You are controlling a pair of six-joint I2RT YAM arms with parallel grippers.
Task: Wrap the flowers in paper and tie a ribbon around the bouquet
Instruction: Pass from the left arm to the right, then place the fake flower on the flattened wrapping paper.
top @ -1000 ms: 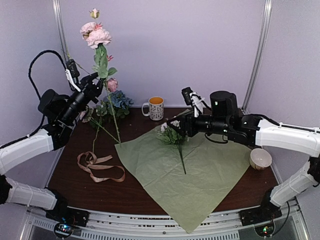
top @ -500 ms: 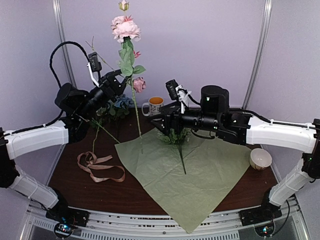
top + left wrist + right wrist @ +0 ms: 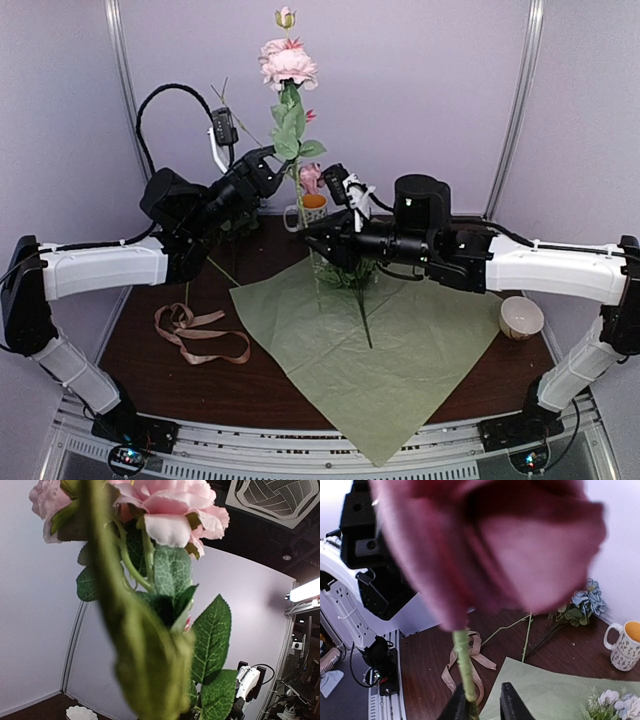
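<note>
A tall pink rose (image 3: 288, 65) stands upright over the table's far side. My left gripper (image 3: 278, 162) is shut on its leafy stem. In the left wrist view the bloom (image 3: 170, 505) and blurred leaves hide the fingers. My right gripper (image 3: 312, 238) is lower on the same stem. Its jaws are open around the stem (image 3: 462, 665), which lies against the left finger (image 3: 460, 705), with a gap to the other. A white flower sprig (image 3: 345, 270) lies on the sage-green paper (image 3: 380, 350). The tan ribbon (image 3: 195, 333) lies left of the paper. Blue hydrangea (image 3: 587, 600) lies at the back.
A patterned mug (image 3: 312, 205) stands at the back, partly behind the rose stem and the right gripper. A small white bowl (image 3: 521, 318) sits at the right edge of the table. Loose green stems (image 3: 215, 268) lie under the left arm.
The left arm carried the rose rightward to the middle. The right gripper reached left to meet it, opened wide, then narrowed around the stem.
</note>
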